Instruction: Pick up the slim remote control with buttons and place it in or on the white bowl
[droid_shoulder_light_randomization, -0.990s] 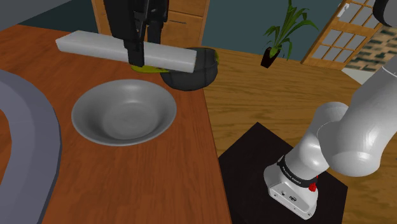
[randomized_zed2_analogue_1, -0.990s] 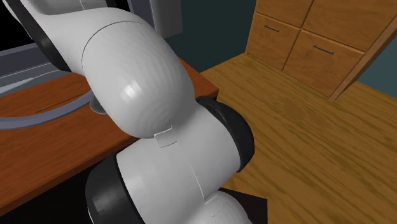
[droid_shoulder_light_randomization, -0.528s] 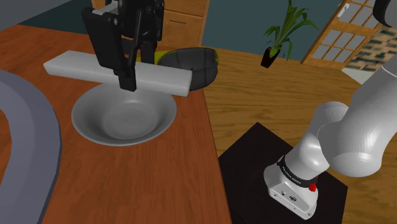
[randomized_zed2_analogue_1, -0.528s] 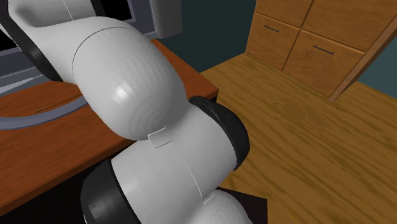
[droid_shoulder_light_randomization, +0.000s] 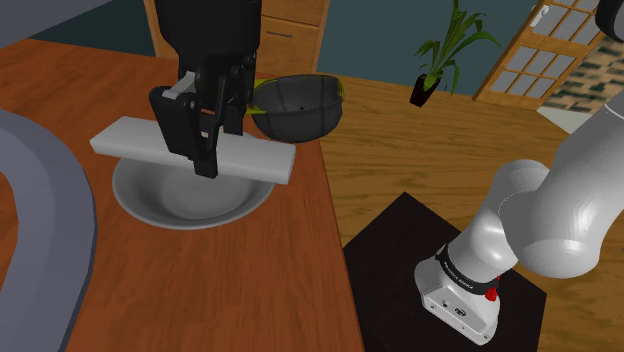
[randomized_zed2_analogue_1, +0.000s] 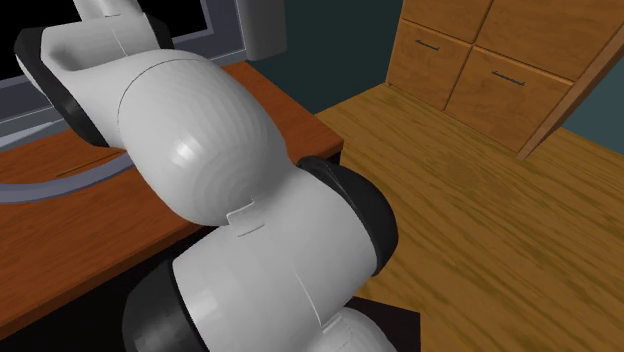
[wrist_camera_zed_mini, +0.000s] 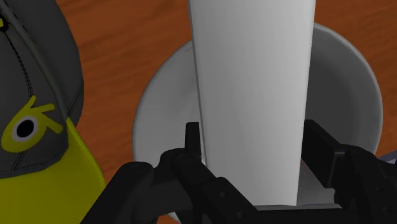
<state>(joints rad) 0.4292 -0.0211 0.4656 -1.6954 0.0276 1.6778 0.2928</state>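
Item: plain white slab remote (droid_shoulder_light_randomization: 135, 143), clamped crosswise between the fingers of the black gripper (droid_shoulder_light_randomization: 203, 155), over the white bowl (droid_shoulder_light_randomization: 245, 195); advised handling: lower centred across the rim, then release gently.

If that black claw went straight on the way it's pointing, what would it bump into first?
Most likely the shallow white bowl: the black gripper, shut on the long plain white slab, points down into it. The gap is hard to judge.

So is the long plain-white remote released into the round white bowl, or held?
Held: the black gripper clasps the remote over the bowl; rim contact, cannot tell.
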